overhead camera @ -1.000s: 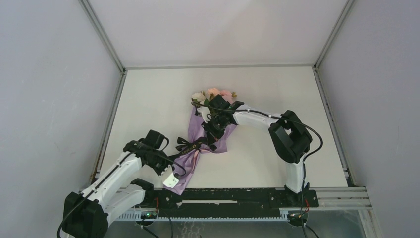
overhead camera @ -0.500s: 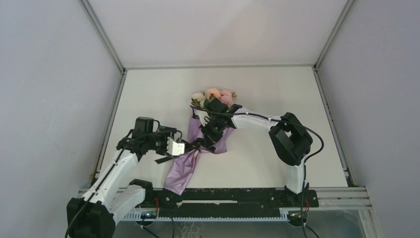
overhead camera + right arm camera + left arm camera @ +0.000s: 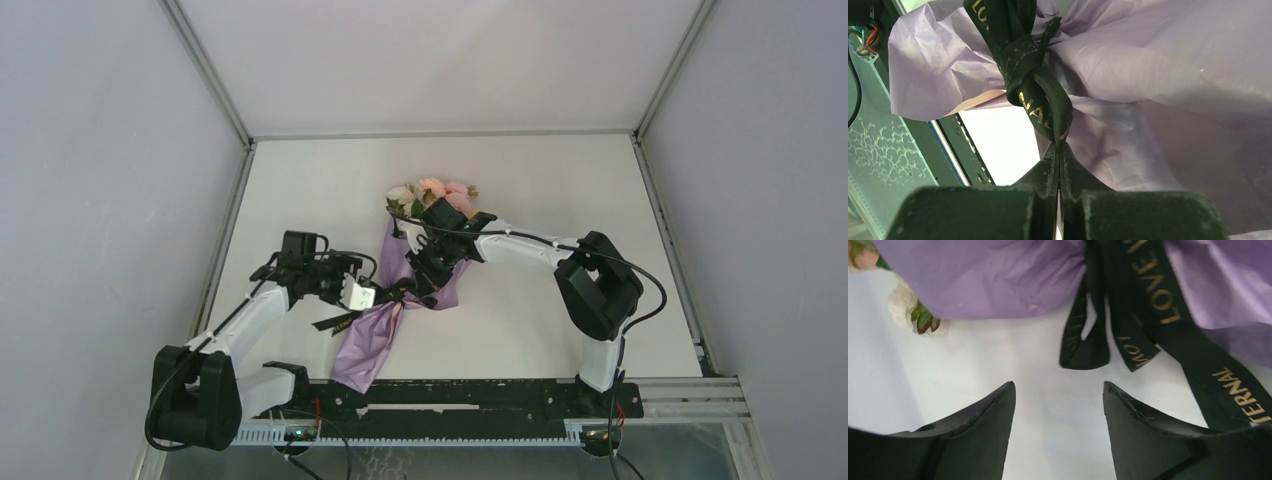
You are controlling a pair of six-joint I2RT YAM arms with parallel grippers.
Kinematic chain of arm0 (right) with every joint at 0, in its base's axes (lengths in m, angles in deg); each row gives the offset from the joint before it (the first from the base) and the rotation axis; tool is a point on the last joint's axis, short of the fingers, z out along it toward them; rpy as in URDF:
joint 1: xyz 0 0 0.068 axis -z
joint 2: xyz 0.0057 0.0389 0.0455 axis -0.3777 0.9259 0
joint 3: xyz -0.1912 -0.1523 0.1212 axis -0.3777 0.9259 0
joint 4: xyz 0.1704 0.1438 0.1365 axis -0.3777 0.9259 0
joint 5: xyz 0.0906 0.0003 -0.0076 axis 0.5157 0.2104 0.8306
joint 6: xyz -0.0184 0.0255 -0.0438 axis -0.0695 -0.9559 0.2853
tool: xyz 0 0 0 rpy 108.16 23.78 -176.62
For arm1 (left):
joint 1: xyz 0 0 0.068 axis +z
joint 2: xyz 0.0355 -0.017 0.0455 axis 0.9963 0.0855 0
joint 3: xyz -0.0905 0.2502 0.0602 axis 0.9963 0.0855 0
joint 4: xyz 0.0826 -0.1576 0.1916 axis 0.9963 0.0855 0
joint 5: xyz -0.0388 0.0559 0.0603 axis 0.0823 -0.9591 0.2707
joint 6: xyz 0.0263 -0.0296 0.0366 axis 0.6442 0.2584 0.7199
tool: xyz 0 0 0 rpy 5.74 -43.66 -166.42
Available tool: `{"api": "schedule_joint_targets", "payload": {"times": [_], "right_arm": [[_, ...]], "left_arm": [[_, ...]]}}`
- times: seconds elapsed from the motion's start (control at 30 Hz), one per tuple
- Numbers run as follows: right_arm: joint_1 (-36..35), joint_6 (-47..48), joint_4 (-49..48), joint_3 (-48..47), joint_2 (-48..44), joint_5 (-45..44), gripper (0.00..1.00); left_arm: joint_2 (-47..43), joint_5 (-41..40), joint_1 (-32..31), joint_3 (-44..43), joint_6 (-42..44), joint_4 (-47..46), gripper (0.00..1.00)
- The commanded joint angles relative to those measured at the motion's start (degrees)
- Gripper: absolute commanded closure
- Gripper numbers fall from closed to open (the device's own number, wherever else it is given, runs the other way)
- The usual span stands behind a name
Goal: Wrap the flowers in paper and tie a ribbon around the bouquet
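The bouquet lies in the middle of the table: pink, yellow and white flowers (image 3: 432,191) stick out of a lilac paper (image 3: 366,340) cone. A black ribbon (image 3: 340,320) with gold letters is knotted round the cone's waist. My right gripper (image 3: 425,277) is shut on a loop of the ribbon (image 3: 1034,89), just below the knot, fingertips (image 3: 1052,165) pressed together on it. My left gripper (image 3: 368,297) stands open just left of the knot. In its wrist view the ribbon (image 3: 1085,347) loops and tails hang beyond the open gripper (image 3: 1057,390), untouched, with the paper (image 3: 998,280) behind.
A white bloom (image 3: 903,305) peeks from under the paper in the left wrist view. The black rail (image 3: 470,395) with the arm bases runs along the near edge. Grey walls and metal frame posts (image 3: 205,70) close in the table.
My left gripper has opened, letting go of the ribbon tail, and has moved from the cone's near end up to the knot. The right gripper has barely moved.
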Motion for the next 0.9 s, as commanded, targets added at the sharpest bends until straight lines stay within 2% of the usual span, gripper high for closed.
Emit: {"api": "schedule_joint_targets", "payload": {"times": [0.0, 0.1, 0.2, 0.23, 0.4, 0.57, 0.8, 0.83, 0.87], "right_arm": [[-0.04, -1.13, -2.43, 0.25, -2.74, 0.2, 1.0], [-0.06, -1.25, -2.65, 0.18, -2.8, 0.37, 1.0], [-0.08, -1.31, -2.53, 0.24, -3.13, 0.16, 1.0], [-0.1, -1.38, -2.52, 0.2, -3.22, 0.18, 1.0], [-0.13, -1.49, -3.05, 0.72, -3.71, 0.4, 1.0], [-0.18, -1.49, -3.27, 0.7, -3.78, 0.54, 1.0], [-0.16, -1.4, -2.88, 0.73, -3.78, 0.66, 1.0], [-0.2, -1.41, -2.97, 0.77, -3.8, 0.65, 1.0], [-0.27, -1.4, -3.0, 0.75, -3.84, 0.71, 1.0]], "left_arm": [[-1.58, 4.51, -0.59, -0.15, 10.24, 6.97, 0.32], [-1.05, 4.38, -1.78, 1.7, 13.24, 6.58, 0.42], [-0.42, 5.05, -2.76, 2.26, 10.74, 2.58, 0.62], [-0.29, 4.98, -3.35, 2.52, 9.29, 0.4, 0.63], [1.34, 1.96, -3.75, 3.89, 8.63, -5.24, 0.59], [1.7, 2.09, -3.9, 4.3, 11.27, -4.83, 0.57], [3.68, 2.92, -4.54, 4.17, 5.92, -12.24, 0.43], [4.11, 3.09, -4.61, 4.3, 5.8, -12.79, 0.45], [4.36, 3.27, -4.67, 4.65, 6.33, -13.1, 0.51]]}}
